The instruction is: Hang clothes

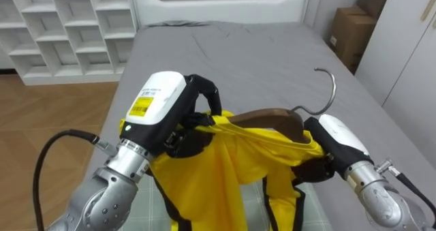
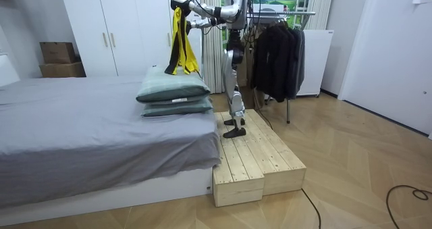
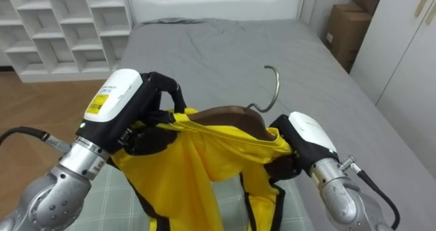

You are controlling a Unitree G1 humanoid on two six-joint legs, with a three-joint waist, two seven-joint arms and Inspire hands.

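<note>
Left hand (image 1: pixel 162 100), right hand (image 1: pixel 338 141) clutching shirt (image 1: pixel 225 170), rack (image 2: pixel 297 13) behind

Grey bed (image 1: pixel 272 60) w/ stacked pillows (image 2: pixel 173 88) (two), white shelves (image 1: pixel 61 26), cardboard box (image 1: pixel 351 33).

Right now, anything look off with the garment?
Yes: the yellow garment is bunched across the wooden hanger, whose brown top shows bare above the cloth. The left hand and right hand clutch the cloth at either end.
</note>
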